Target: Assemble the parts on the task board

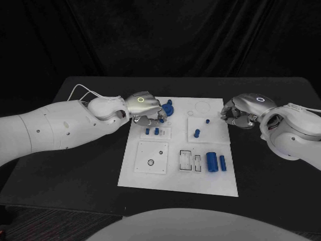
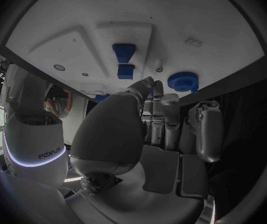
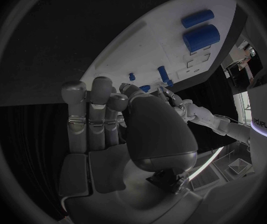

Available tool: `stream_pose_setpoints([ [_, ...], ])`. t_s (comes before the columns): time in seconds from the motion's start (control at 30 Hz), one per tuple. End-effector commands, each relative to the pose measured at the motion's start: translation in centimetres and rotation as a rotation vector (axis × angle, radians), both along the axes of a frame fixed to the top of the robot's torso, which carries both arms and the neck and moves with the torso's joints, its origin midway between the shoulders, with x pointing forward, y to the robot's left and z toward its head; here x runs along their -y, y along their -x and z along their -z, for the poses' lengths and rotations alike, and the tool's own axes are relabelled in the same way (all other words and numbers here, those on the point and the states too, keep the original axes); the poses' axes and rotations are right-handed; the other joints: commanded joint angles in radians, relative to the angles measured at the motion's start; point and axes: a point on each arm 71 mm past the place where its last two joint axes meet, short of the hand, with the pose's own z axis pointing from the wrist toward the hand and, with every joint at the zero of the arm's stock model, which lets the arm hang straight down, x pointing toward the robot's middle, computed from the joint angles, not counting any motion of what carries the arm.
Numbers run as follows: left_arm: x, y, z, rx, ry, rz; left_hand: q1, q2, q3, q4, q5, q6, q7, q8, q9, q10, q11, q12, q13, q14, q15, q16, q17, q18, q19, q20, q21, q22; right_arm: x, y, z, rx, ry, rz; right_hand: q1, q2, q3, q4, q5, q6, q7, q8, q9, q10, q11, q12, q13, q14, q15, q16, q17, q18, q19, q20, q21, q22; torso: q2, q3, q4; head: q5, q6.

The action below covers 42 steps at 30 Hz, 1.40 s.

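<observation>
Head view: left hand [image 1: 144, 106] over the board's [image 1: 178, 183] far-left blue parts [image 1: 167, 107], right hand [image 1: 235, 114] beside its edge — right grip unclear — small blue peg pinched in the left, next a careful carry.

Black table [image 1: 73, 165]; white task board [image 1: 176, 182] lies on it.

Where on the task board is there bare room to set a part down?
The near strip of the task board, below the two blue cylinders and the slots, is bare. The far left corner is crowded: left hand, blue gear, small pegs.
</observation>
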Motion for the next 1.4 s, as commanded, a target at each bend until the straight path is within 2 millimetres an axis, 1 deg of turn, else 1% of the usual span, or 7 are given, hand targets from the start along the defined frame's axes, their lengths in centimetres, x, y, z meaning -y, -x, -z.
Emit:
stream_pose_setpoints([
  [0.03,-0.5,-0.1,-1.1,0.021,0.011,-0.019,-0.019,0.006,0.005,-0.001,-0.008,0.019,0.019,0.014,0.017,0.006,-0.002,-0.021,-0.016,0.000,0.002,-0.008,-0.017,0.001,0.009,-0.002,-0.011,0.200,0.1,0.1,0.1,-0.006,0.011,0.010,0.010,-0.001,0.004,-0.002,0.004,0.008,-0.002,-0.004,-0.001,-0.008,0.003,-0.004,-0.001,0.003,0.001,-0.005,-0.001,0.011,0.005,-0.002,-0.006,-0.001,-0.001,-0.0001,0.0012,-0.001,0.000],
  [0.53,-2.7,-0.3,-1.7,-0.032,-0.053,-0.078,-0.032,0.008,0.013,0.004,-0.020,0.012,0.019,-0.002,0.011,0.005,-0.001,-0.070,-0.055,-0.018,0.003,-0.029,-0.063,0.006,-0.002,-0.001,-0.036,0.194,0.1,0.0,0.2,-0.014,0.020,0.013,0.013,-0.002,0.006,-0.003,0.002,0.008,-0.002,-0.004,-0.002,-0.009,0.002,-0.008,-0.005,0.002,0.000,-0.008,-0.002,0.011,0.004,-0.002,-0.007,-0.001,0.000,0.0013,0.0015,0.005,0.000],
  [0.63,-2.7,-0.4,-1.5,-0.051,-0.070,-0.084,-0.033,0.008,0.014,0.004,-0.021,0.008,0.018,-0.005,0.009,0.003,-0.001,-0.076,-0.059,-0.017,0.003,-0.024,-0.058,0.005,0.000,0.000,-0.034,0.195,0.1,-0.1,0.2,-0.015,0.021,0.014,0.015,-0.002,0.007,-0.005,0.001,0.006,-0.002,-0.006,-0.002,-0.010,0.000,-0.011,-0.007,0.002,0.000,-0.009,-0.003,0.011,0.004,-0.003,-0.009,-0.002,-0.001,0.0016,0.0011,0.011,0.000],
  [0.8,-2.5,-0.7,-1.3,-0.063,-0.084,-0.089,-0.035,0.009,0.015,0.004,-0.023,0.002,0.019,-0.010,0.007,0.000,0.000,-0.085,-0.065,-0.019,0.003,-0.024,-0.063,0.006,-0.003,0.000,-0.039,0.194,0.1,-0.1,0.3,-0.015,0.022,0.014,0.016,-0.002,0.008,-0.006,0.001,0.006,-0.002,-0.006,-0.003,-0.010,0.000,-0.012,-0.007,0.002,-0.001,-0.010,-0.004,0.011,0.004,-0.003,-0.011,-0.002,0.000,-0.0011,0.0004,0.011,0.000],
  [1.27,-1.8,-1.1,-0.7,-0.080,-0.098,-0.095,-0.037,0.010,0.016,0.005,-0.025,-0.002,0.021,-0.014,0.006,-0.001,0.002,-0.091,-0.070,-0.027,0.002,-0.032,-0.077,0.007,-0.006,0.000,-0.046,0.192,0.1,-0.1,0.4,-0.017,0.023,0.014,0.016,-0.002,0.008,-0.006,0.001,0.005,-0.002,-0.007,-0.003,-0.010,-0.001,-0.012,-0.008,0.002,-0.001,-0.011,-0.005,0.011,0.004,-0.003,-0.011,-0.002,0.001,-0.0032,0.0012,0.010,0.000],
  [1.33,-1.7,-1.1,-0.6,-0.083,-0.100,-0.094,-0.038,0.010,0.017,0.005,-0.025,-0.004,0.021,-0.015,0.005,-0.002,0.002,-0.093,-0.072,-0.031,0.002,-0.036,-0.084,0.008,-0.008,0.000,-0.050,0.191,0.1,-0.1,0.4,-0.017,0.023,0.014,0.017,-0.002,0.009,-0.007,0.001,0.004,-0.002,-0.007,-0.004,-0.010,-0.002,-0.013,-0.008,0.002,-0.001,-0.011,-0.004,0.011,0.004,-0.003,-0.012,-0.002,0.001,-0.0032,-0.0002,0.011,0.000],
  [1.4,-1.6,-1.1,-0.5,-0.086,-0.101,-0.092,-0.038,0.010,0.017,0.005,-0.025,-0.005,0.021,-0.016,0.005,-0.003,0.003,-0.095,-0.073,-0.032,0.002,-0.037,-0.086,0.008,-0.009,0.000,-0.051,0.190,0.1,-0.1,0.4,-0.017,0.023,0.014,0.017,-0.002,0.009,-0.007,0.001,0.004,-0.002,-0.007,-0.004,-0.010,-0.002,-0.013,-0.008,0.002,-0.001,-0.011,-0.004,0.011,0.004,-0.003,-0.012,-0.002,0.001,-0.0011,-0.0020,0.012,0.000],
])
